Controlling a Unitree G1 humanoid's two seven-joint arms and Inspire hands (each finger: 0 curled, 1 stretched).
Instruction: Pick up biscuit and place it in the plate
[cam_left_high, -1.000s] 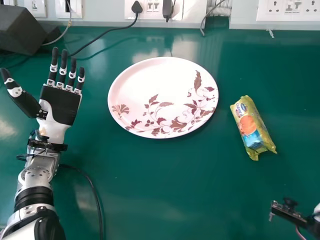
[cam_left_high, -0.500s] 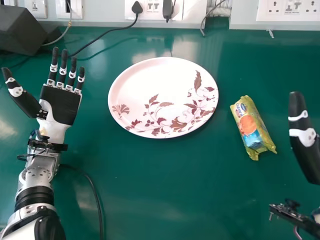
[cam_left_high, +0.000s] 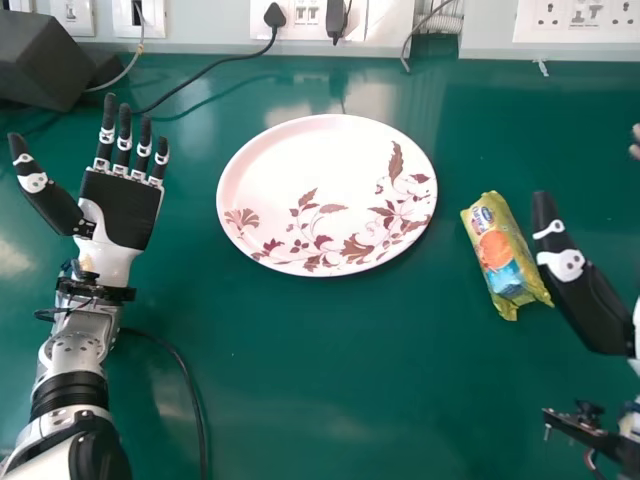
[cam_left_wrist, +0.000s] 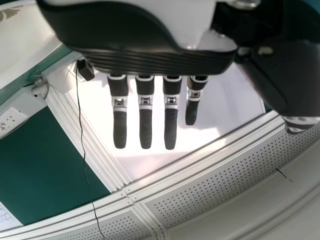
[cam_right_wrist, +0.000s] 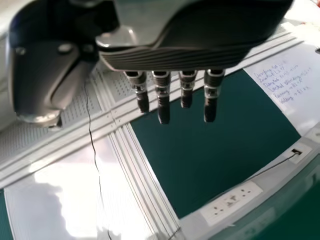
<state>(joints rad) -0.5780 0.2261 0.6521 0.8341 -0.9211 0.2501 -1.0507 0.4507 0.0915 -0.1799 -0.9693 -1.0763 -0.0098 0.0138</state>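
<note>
The biscuit packet (cam_left_high: 505, 255), yellow-green with an orange and blue print, lies slanted on the green table, right of the plate. The white oval plate (cam_left_high: 290, 180) with brown leaf patterns holds nothing. My right hand (cam_left_high: 585, 290) is at the right edge in the head view, its thumb pointing up close to the packet's right side without gripping it; in the right wrist view the hand (cam_right_wrist: 175, 57) has its fingers extended. My left hand (cam_left_high: 122, 205) is held up above the table at the left with straight fingers, well away from the plate; the left wrist view shows this hand (cam_left_wrist: 150, 60) open as well.
A dark grey box (cam_left_high: 45, 55) stands at the back left. Black cables run from the wall sockets (cam_left_high: 305, 15) onto the table's back edge, and another cable (cam_left_high: 185, 375) curves beside my left forearm.
My right hand has come into the head view from the right edge, and its thumb has moved left toward the packet. My left hand, the plate and the packet have stayed put.
</note>
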